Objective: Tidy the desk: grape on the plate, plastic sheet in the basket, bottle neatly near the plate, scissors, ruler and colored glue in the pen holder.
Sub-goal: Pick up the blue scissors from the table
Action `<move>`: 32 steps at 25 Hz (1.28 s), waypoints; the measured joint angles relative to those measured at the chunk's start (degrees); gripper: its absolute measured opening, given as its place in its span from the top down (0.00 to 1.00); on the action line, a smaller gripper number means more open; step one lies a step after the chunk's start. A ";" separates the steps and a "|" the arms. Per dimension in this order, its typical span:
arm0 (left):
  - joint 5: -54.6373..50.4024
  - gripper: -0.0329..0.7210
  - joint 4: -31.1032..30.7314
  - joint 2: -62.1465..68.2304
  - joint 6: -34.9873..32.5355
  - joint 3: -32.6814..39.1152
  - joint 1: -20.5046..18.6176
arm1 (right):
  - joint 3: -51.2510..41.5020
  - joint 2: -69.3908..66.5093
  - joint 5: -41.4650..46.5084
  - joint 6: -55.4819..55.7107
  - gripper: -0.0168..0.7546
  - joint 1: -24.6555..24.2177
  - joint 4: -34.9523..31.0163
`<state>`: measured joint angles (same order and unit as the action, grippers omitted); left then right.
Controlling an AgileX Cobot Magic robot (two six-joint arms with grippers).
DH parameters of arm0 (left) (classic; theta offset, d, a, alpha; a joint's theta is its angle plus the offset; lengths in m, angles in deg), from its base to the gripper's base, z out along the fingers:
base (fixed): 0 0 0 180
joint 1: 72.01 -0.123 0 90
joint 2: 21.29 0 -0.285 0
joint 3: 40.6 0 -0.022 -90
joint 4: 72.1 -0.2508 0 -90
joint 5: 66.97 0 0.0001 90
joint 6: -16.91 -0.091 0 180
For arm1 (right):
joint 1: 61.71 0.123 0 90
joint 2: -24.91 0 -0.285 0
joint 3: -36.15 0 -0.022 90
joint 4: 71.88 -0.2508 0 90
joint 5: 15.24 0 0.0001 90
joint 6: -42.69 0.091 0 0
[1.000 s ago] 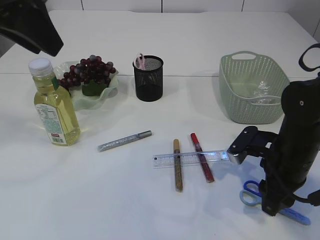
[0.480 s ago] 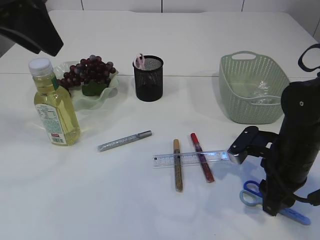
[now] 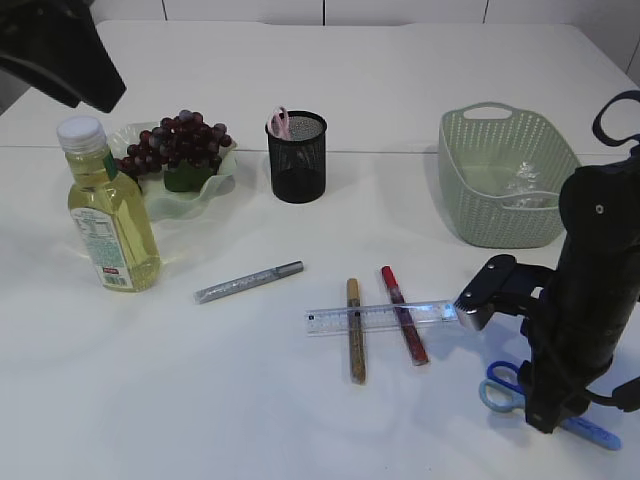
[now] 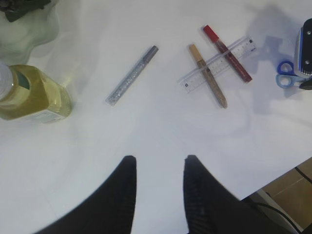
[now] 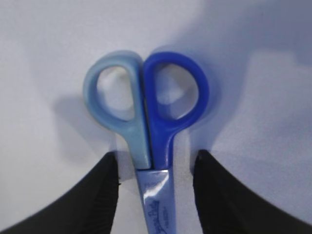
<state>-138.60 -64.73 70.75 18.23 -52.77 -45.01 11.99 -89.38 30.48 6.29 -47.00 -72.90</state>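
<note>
The scissors [image 3: 500, 385] are lying near the table's front right edge, with bare table [image 3: 250, 400] stretching left of them. The right gripper [image 5: 155, 168] is standing partly open, its fingers [image 5: 105, 183] straddling the scissors' neck just below the handles with a gap on each side, gripping nothing. The left gripper [image 4: 158, 180] is hanging partly open and empty above bare table. The arm is hiding the base of the blades in the exterior view
</note>
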 joint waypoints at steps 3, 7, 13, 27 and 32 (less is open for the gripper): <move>0.00 0.63 0.00 0.00 0.00 0.00 0.00 | 0.10 0.00 0.00 0.00 0.51 0.00 0.11; 0.00 0.64 0.00 0.00 0.00 0.00 0.00 | 0.10 0.00 0.00 0.50 0.64 0.00 0.11; 0.00 0.64 0.00 0.00 0.00 0.00 0.00 | 0.10 -0.12 0.00 6.57 0.67 0.00 0.11; 0.00 0.64 -0.02 0.00 0.00 0.00 0.00 | 1.04 -0.23 1.61 20.93 0.68 0.00 0.11; 0.00 0.64 -0.02 0.00 0.00 0.00 0.00 | 1.04 -0.23 1.47 21.29 0.68 0.00 0.44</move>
<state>-138.60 -64.75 70.75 18.23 -52.77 -45.01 13.04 -89.62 31.95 27.58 -47.00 -72.46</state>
